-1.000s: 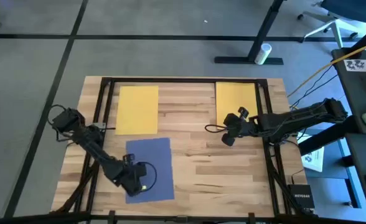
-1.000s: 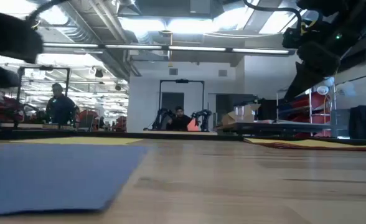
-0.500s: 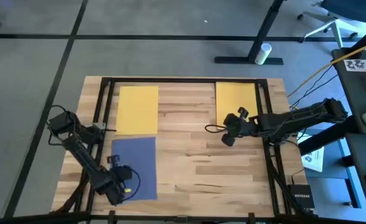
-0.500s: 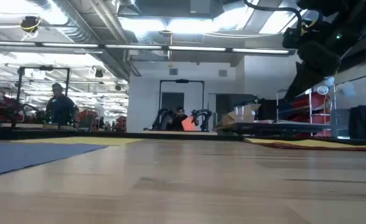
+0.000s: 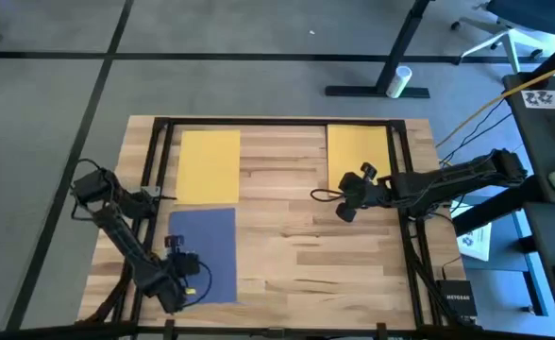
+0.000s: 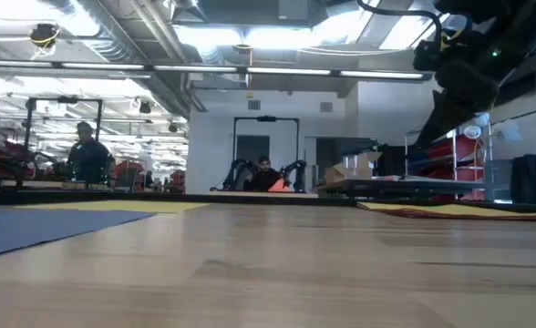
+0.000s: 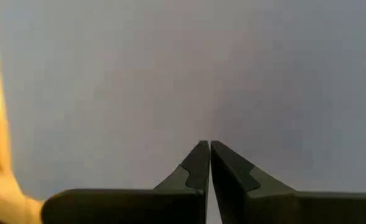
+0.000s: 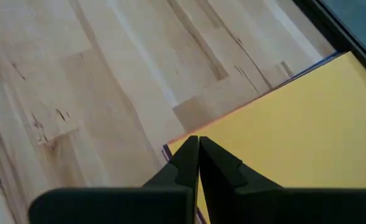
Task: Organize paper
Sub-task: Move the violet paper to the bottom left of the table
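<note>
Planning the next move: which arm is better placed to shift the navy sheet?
Left, likely. The left gripper sits on the navy blue sheet at its near edge, fingers together. The right gripper is across the table, at the corner of the right-hand yellow stack.

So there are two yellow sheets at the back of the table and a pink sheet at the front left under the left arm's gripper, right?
Not quite: the front-left sheet is navy blue, not pink, as the high view shows. Two yellow sheets, one at back left and one at back right, are there, and the left gripper is over the blue sheet's near corner.
</note>
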Robot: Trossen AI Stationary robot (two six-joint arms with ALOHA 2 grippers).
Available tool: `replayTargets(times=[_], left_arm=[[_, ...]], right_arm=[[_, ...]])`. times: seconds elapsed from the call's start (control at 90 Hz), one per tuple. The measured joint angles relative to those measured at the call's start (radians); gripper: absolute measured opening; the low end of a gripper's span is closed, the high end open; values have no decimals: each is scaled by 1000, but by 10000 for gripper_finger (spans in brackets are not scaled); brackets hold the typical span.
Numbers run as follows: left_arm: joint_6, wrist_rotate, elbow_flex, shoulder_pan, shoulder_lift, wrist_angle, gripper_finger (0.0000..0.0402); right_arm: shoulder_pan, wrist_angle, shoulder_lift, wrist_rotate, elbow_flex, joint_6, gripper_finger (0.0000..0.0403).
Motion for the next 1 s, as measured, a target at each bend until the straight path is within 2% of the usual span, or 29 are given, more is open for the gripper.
replayTargets(times=[0.111, 0.456, 0.7, 1.0], left_arm=[[101, -80, 2, 52, -24, 103, 0], [504, -133, 2, 187, -21, 545, 0], [690, -4, 2, 250, 7, 700, 0], [755, 124, 1, 287, 89, 799, 0]], right_arm=[[0, 9, 0, 0, 0, 0, 0], [0, 19, 0, 0, 0, 0, 0], [0, 18, 0, -18, 0, 0, 0], [0, 14, 0, -27, 0, -4, 0]])
